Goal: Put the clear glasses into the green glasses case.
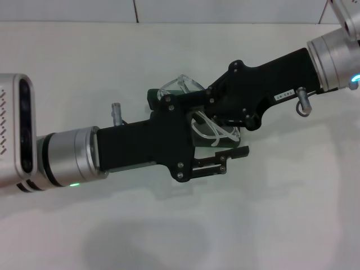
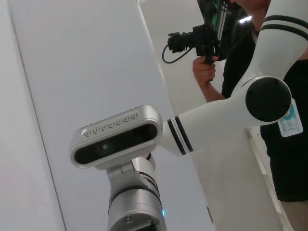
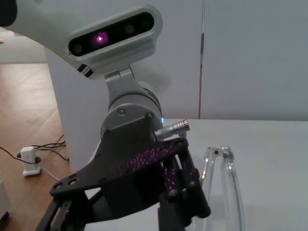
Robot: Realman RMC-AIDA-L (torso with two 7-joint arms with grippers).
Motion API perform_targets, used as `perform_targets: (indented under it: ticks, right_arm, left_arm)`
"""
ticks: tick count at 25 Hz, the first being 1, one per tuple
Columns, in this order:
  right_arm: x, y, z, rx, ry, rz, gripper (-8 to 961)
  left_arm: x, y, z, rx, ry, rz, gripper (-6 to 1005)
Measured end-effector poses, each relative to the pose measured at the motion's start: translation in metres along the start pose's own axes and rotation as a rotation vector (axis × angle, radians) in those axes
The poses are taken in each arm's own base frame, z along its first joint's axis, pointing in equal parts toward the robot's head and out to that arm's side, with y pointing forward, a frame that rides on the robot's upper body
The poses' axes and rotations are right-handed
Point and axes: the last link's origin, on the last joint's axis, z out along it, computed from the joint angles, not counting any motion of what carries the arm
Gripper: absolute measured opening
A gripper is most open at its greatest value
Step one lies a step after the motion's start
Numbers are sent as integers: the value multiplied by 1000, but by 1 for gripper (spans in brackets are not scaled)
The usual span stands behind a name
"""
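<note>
Both arms meet mid-table [image 1: 292, 225], stacked over green glasses case [image 1: 153, 94], which is mostly hidden; only dark green edges show. Clear glasses [image 1: 181, 85] above case, lens poking out beyond left gripper [image 1: 216, 160], thin arms [image 1: 209, 132] curling between the two grippers. Left gripper: one finger juts clear, spread looks wide, nothing pinched there. Right gripper [image 1: 216, 121]: fingers buried among glasses arms, cannot tell grip. Judgement: seating step. Fold arms inward first, press lens down gently, avoid snagging arms on case rim.
</note>
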Motion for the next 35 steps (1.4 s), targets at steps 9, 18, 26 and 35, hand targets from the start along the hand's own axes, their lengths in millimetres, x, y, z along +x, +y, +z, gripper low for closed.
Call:
perform_targets:
  ticks: [9,18,26,35]
  right_arm:
    - [3,-1,-4,20,-2,8,115]
    - [8,-9,-7,78,19,13,114]
    - [-1,-21,7,161,257,9,114]
    - [-18,-30,53,235,554,-76,115]
  left_arm:
    - [0,1,1,1,2,-2,638]
    - [2,0,-6,48,24,2,638]
    - [12,-3,-52,268,67,-11,638]
    - [3,-8,-103,603,10,-109,638]
